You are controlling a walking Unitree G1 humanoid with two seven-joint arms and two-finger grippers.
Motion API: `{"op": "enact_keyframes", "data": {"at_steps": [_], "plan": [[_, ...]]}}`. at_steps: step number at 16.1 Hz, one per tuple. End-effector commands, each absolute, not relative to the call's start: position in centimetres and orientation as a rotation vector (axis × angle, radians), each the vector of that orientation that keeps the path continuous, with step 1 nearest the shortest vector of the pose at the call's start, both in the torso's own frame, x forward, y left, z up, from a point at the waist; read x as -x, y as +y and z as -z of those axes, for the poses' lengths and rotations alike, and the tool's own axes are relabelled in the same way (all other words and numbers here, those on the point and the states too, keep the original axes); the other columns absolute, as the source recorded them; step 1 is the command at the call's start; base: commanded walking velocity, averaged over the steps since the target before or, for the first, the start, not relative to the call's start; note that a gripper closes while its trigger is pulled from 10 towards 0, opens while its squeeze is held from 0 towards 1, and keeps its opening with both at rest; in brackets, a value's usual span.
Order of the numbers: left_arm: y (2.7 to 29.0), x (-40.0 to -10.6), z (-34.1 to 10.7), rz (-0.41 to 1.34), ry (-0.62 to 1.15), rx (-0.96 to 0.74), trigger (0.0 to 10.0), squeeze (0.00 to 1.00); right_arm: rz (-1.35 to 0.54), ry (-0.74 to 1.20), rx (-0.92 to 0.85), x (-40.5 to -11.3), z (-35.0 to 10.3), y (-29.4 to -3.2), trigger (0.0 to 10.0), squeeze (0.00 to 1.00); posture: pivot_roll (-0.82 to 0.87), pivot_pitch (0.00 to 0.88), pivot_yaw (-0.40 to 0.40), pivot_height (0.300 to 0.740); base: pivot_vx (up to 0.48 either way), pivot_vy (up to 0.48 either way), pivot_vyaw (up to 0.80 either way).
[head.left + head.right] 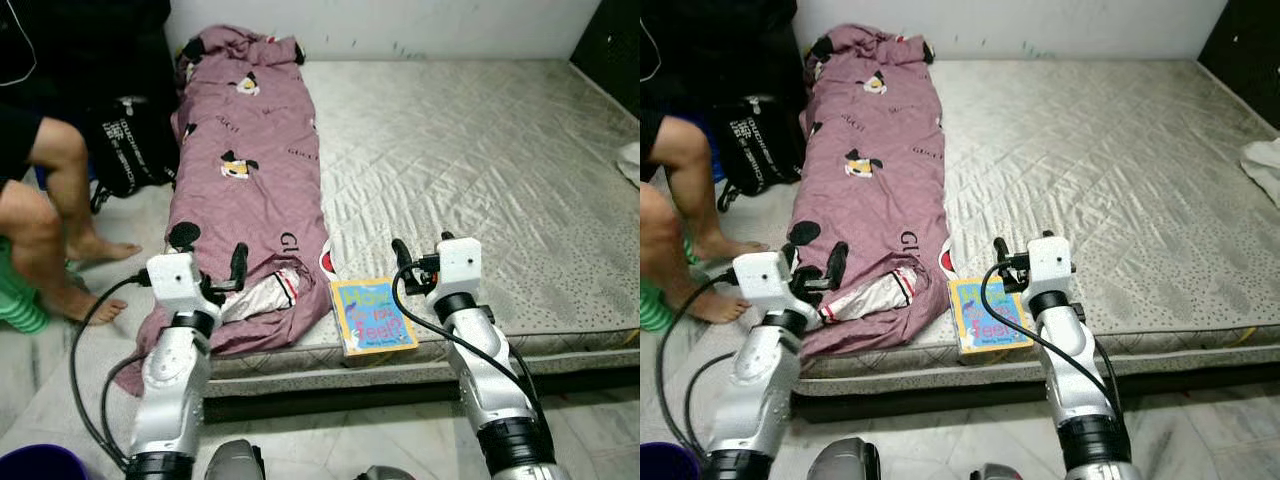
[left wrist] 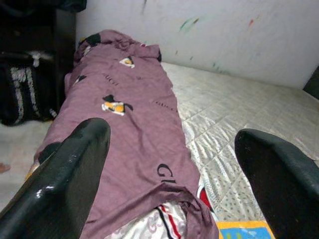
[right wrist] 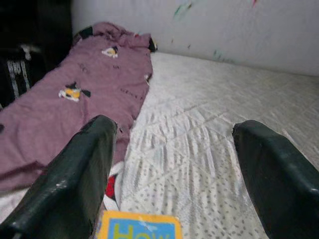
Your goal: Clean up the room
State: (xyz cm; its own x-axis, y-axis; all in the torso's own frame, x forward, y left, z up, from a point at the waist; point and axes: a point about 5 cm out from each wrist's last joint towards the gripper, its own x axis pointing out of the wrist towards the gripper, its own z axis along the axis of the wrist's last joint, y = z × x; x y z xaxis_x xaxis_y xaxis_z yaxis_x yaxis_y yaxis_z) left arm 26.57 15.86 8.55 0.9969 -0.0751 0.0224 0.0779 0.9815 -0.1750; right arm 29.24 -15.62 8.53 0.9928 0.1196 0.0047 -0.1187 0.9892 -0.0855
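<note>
The book (image 1: 372, 316), yellow-edged with a blue cover and bright lettering, is lying flat at the near edge of the mattress (image 1: 480, 170), just beside the lower end of a mauve blanket (image 1: 248, 170). The blanket is stretching in a long heap along the mattress's left side, from the wall down to the near corner, where a white cloth with red and dark stripes (image 1: 265, 295) is poking out from under it. A small red and white thing is peeking out between the blanket's edge and the book; I cannot tell what it is.

My left gripper (image 2: 172, 174) is hovering over the blanket's lower end, and my jaws there are standing wide apart, grasping nothing. My right gripper (image 3: 174, 174) is hanging over the mattress just beyond the book's far right corner, jaws likewise spread and released, with the book's top edge showing between them in the right wrist view.

A person's bare legs (image 1: 50, 220) are resting on the floor to the left of the mattress, next to a black bag (image 1: 135, 150) with white lettering. A white cloth (image 1: 630, 162) is lying at the mattress's far right edge. A purple rim (image 1: 40, 462) is showing on the floor at my lower left.
</note>
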Motion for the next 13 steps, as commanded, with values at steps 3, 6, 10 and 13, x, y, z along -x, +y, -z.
{"op": "enact_keyframes", "data": {"at_steps": [3, 6, 10, 13], "plan": [[15.1, -26.4, -9.7, 0.132, -0.031, 0.182, 10.0, 0.00, -0.128, 0.021, 0.066, -28.6, -8.4, -15.2, 10.0, 0.00, 0.05, 0.073, -0.024, 0.740, 0.190, 0.000, 0.00], [14.9, -26.1, -9.7, 0.137, -0.023, 0.190, 10.0, 0.00, -0.115, 0.028, 0.068, -29.0, -8.6, -15.7, 10.0, 0.00, 0.05, 0.105, -0.020, 0.740, 0.329, 0.000, 0.00], [14.8, -26.6, -10.5, 0.151, -0.030, 0.195, 10.0, 0.00, -0.118, 0.020, 0.077, -29.3, -9.3, -15.7, 10.0, 0.00, 0.04, 0.133, -0.032, 0.740, 0.350, 0.000, -0.33], [14.6, -26.8, -10.7, 0.135, -0.040, 0.226, 10.0, 0.00, -0.123, 0.014, 0.084, -29.5, -9.6, -15.6, 10.0, 0.00, 0.04, 0.139, -0.046, 0.740, 0.126, 0.000, 0.00]]}}
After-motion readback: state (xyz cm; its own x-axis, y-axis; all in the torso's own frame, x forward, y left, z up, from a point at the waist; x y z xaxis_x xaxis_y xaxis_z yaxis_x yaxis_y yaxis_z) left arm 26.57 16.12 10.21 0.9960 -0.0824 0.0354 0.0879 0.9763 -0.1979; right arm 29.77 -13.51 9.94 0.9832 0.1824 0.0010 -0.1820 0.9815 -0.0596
